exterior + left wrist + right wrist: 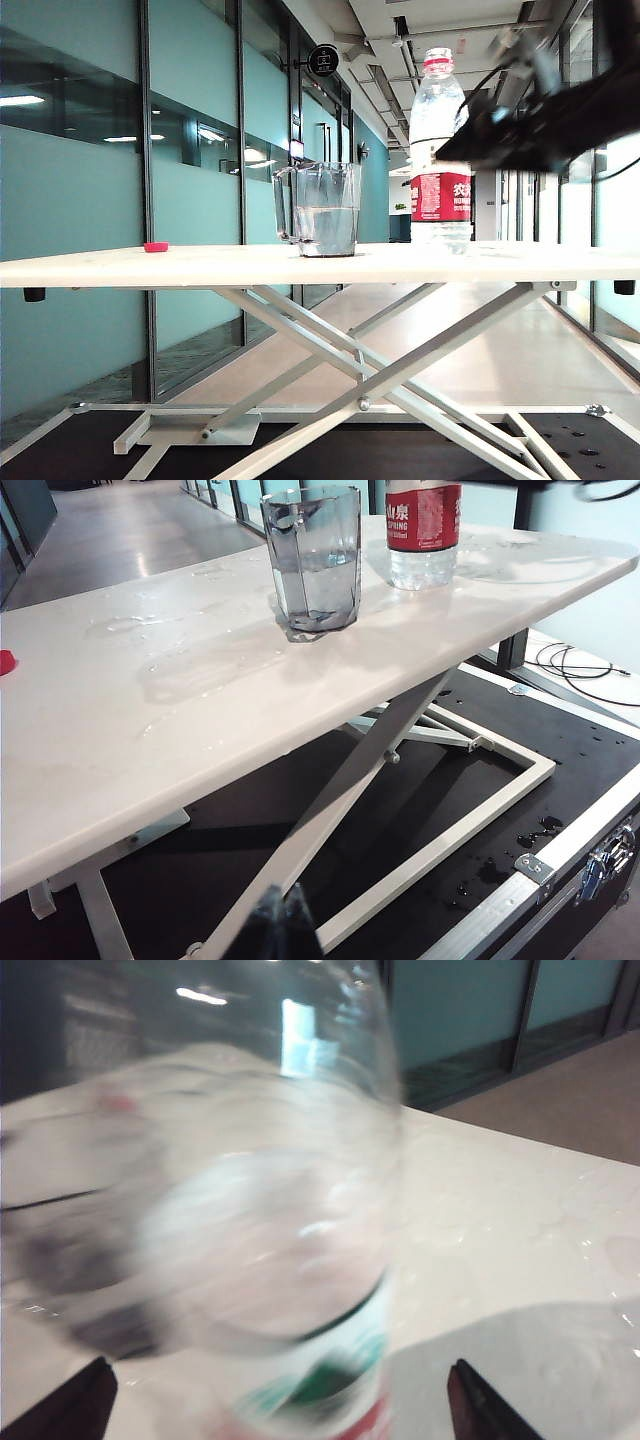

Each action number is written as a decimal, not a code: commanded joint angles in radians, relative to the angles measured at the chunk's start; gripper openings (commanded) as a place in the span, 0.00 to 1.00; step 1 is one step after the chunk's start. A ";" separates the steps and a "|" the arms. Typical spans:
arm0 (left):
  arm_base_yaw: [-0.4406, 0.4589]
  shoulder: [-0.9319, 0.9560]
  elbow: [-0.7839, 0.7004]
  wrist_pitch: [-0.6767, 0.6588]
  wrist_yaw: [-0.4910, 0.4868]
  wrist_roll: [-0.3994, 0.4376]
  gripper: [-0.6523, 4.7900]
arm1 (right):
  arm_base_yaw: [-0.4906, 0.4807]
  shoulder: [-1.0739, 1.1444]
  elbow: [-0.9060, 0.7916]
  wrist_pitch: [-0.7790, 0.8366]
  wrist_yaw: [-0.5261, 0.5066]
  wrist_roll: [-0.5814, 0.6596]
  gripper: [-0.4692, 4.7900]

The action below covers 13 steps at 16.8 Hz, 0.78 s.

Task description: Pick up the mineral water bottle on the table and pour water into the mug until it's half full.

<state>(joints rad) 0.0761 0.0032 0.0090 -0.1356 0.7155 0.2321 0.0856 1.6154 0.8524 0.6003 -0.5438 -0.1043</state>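
The left claw (pixel 280 920), its dark fingertips pressed together and holding nothing, is hanging low beside the long white worktop (pixel 150 730), well apart from everything on it. Farther along, the clear greyish handled mug (pixel 322 208), part full, is standing near the tall upright clear bottle with the red label (pixel 440 150), at its 9 o'clock in the exterior view. The right claw (pixel 280 1400) is sitting wide open astride that bottle, gripping nothing, making the right arm much the nearer.

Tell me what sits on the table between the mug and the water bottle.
Nothing: bare table separates mug and bottle, clearest in the left wrist view.
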 commanded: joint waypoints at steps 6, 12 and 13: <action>0.000 0.000 0.001 -0.005 -0.366 -0.002 0.11 | 0.000 -0.602 -0.383 -0.126 -0.015 0.077 0.15; 0.001 0.001 0.001 0.019 -0.444 -0.026 0.11 | 0.000 -0.972 -0.591 -0.265 0.177 0.078 0.07; 0.001 0.001 0.001 0.019 -0.463 -0.025 0.11 | 0.004 -1.005 -0.600 -0.308 0.231 0.078 0.07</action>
<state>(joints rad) 0.0761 0.0032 0.0082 -0.1310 0.2745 0.2096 0.0860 0.6254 0.2520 0.3313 -0.3809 -0.0299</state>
